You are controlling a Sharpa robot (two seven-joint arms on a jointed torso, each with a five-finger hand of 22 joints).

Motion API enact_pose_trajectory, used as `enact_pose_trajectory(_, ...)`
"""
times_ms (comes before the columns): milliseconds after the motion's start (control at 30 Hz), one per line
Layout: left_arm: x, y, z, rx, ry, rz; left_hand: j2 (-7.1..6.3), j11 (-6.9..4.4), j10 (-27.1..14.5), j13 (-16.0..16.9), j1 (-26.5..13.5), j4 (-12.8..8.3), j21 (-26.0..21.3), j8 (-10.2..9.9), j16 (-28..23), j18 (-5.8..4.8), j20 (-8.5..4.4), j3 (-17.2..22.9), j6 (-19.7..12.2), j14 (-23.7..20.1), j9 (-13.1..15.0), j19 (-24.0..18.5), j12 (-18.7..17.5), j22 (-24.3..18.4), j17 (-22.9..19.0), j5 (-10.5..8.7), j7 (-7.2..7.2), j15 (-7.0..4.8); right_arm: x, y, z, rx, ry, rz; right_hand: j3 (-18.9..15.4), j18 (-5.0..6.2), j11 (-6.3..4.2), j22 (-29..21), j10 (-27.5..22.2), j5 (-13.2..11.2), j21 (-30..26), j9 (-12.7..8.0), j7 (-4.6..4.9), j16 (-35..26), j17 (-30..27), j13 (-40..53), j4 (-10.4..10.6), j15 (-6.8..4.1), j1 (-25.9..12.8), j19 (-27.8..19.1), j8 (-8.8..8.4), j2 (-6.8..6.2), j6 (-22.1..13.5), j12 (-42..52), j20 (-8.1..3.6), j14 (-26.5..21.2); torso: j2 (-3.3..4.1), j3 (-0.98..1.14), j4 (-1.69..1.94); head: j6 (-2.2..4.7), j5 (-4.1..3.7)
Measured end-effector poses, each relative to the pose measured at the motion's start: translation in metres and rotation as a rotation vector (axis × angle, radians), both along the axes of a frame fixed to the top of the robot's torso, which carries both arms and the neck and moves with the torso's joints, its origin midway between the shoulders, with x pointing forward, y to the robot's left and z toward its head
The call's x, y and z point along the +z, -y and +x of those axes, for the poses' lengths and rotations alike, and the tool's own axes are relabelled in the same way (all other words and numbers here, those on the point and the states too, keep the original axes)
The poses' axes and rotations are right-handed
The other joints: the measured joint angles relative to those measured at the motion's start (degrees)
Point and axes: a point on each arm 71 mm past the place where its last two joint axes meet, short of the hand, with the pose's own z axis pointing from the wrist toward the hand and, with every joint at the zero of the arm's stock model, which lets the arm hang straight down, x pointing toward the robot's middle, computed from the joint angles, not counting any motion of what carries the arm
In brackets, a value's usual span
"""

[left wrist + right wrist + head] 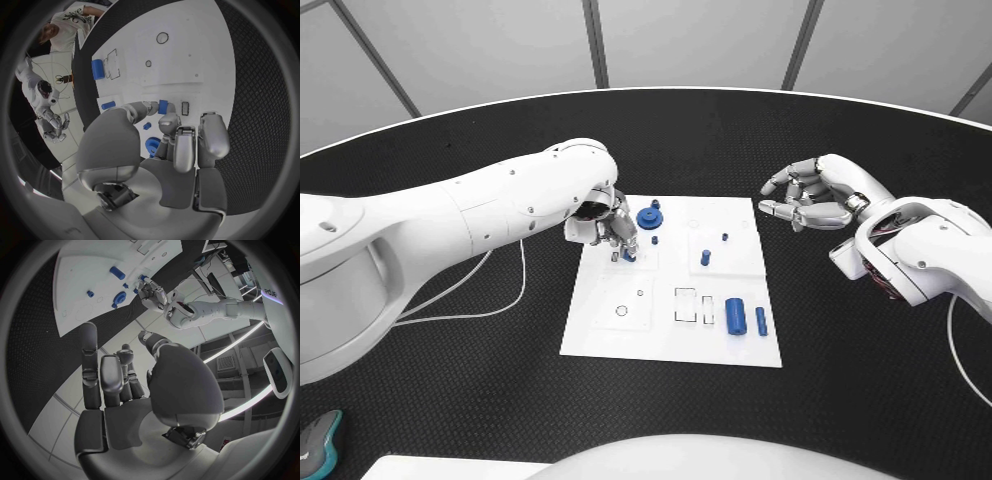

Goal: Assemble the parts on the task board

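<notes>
Task board: the white task board (pixel 678 345) sits flat in the middle of the black table (pixel 473 400), long side running away from the robot.

Parts on the board: far end has a blue round knob-like part (pixel 649 220) with a tiny blue piece (pixel 655 205) just behind it. A short blue peg (pixel 705 258) stands near the middle, and a very small blue one (pixel 726 237) sits a bit further out. On the near right there's a fat blue cylinder (pixel 736 312) lying down, with a thin blue rod (pixel 762 320) just beside it, also lying flat.

Held part: a small blue block (pixel 163 106) is at the left hand's fingertips, low over the board's left side, right next to a small rectangular slot (pixel 185 107). Can't really tell whether it's seated in anything.

Left hand: the left hand (pixel 606 228) is down over the far left part of the board, fingers curled in narrow and pinching that little blue block. The knob part is just beside it.

Right hand: the right hand (pixel 812 196) hovers off the board, over bare table past the board's far right corner. Fingers loosely curled and apart, nothing in them.

Cable: a thin white cable (pixel 480 300) loops on the table under the left arm.
</notes>
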Motion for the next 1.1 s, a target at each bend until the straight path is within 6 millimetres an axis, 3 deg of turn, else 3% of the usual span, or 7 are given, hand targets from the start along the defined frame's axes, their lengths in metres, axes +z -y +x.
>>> enact_pose_trajectory(1100,-0.0054,0.0035,0.0006,0.006,0.011,0.009,0.29,0.23,0.0,-0.14,-0.15,-0.55,-0.01,0.17,0.0,0.0,0.0,0.55,0.19,0.0,0.21,0.0,0.0,0.08,0.0,0.21,-0.19,0.0,0.0003,-0.0001,-0.0006,0.0,0.001,0.001,0.0,0.0,0.0,-0.17,0.0,0.24,-0.33,-0.1,-0.21,0.0,-0.05,-0.07,0.0,0.0,0.0,0.21,0.37,0.0,-0.21,0.0,0.21,0.0,0.08,-0.07,0.04,-0.12,-0.05)
